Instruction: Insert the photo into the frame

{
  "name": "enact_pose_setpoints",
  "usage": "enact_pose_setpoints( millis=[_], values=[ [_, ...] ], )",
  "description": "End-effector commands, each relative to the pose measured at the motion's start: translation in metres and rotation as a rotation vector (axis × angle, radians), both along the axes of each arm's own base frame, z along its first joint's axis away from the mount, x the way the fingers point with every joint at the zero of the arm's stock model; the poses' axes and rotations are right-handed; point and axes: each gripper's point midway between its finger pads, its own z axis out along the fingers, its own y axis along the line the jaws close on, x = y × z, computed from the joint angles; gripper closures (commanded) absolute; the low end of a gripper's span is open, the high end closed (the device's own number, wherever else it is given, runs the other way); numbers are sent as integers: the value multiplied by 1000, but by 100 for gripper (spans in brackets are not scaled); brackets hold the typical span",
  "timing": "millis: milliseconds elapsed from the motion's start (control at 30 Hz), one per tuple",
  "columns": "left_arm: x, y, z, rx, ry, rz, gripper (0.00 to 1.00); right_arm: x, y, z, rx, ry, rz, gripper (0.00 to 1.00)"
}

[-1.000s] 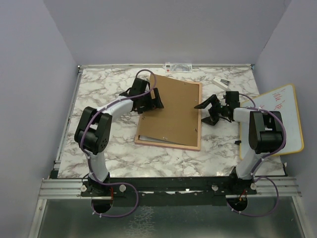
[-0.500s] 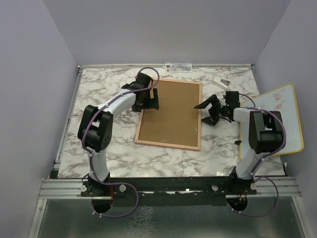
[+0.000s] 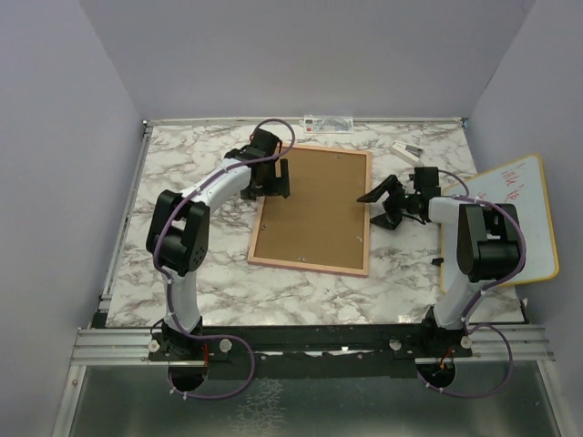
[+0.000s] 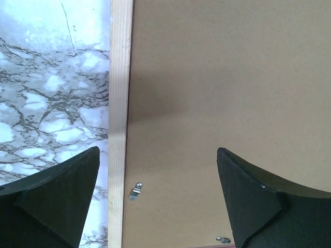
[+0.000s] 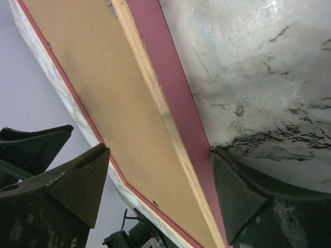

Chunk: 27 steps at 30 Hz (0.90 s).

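**Top view.** I see the frame (image 3: 310, 265) lying flat and back-up at the middle of the marble table (image 3: 209, 282). Its long sides run from 12 to 6 o'clock, skewed slightly. The brown backing board (image 3: 314, 205) fills its pale wood rim.

The left gripper (image 3: 273, 182) sits at the frame's 10 o'clock corner. The right gripper (image 3: 371, 209) is at the frame's 3 o'clock edge, with its fingers pointing toward 9 o'clock. A whiteboard (image 3: 515, 214) with red writing lies at the table's 3 o'clock side. A small label (image 3: 326, 121) sits at the 12 o'clock edge.

**Left wrist view.** The left gripper (image 4: 158, 152) has its jaws spread wide with nothing between them. One finger is over the marble table (image 4: 51, 103) and the other is over the backing board (image 4: 232, 77). The frame's wood rail (image 4: 120, 103) runs between the two fingers. A small metal tab (image 4: 135, 191) sits on the board just inside the rail. I cannot tell whether the fingers touch the frame.

**Right wrist view.** The right gripper (image 5: 159, 150) also has its jaws wide apart and grips nothing. The frame (image 5: 165, 88) runs between them, showing its pink side face and wood rail. The backing board (image 5: 88, 88) is on one side of that edge and the table (image 5: 258, 67) on the other. I cannot tell whether either finger touches the frame.
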Motion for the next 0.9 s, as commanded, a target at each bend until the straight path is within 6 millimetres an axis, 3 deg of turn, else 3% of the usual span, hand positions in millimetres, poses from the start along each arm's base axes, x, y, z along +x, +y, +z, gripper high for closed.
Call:
enact_pose_setpoints(
  millis=[0,167,300,400,567,700,867],
  values=[
    [14,16,-15,17,-10,19,8,-25,-12,-36,-145,97,51,20],
    [20,27,-33,37,2,46,18,-22,-12,-25,-192,51,85,29],
    [13,25,-55,28,42,36,33,-15,-16,-10,-258,20,92,34],
    [5,27,-67,29,60,38,51,-12,-20,-1,-318,7,90,36],
    [-10,28,-70,9,75,34,81,-12,-18,19,-370,-27,96,37],
    [-30,28,-72,-31,104,49,99,-17,4,35,-323,-71,142,37],
    [-62,18,-76,-122,157,80,100,-38,60,45,-163,-91,214,37]
  ],
)
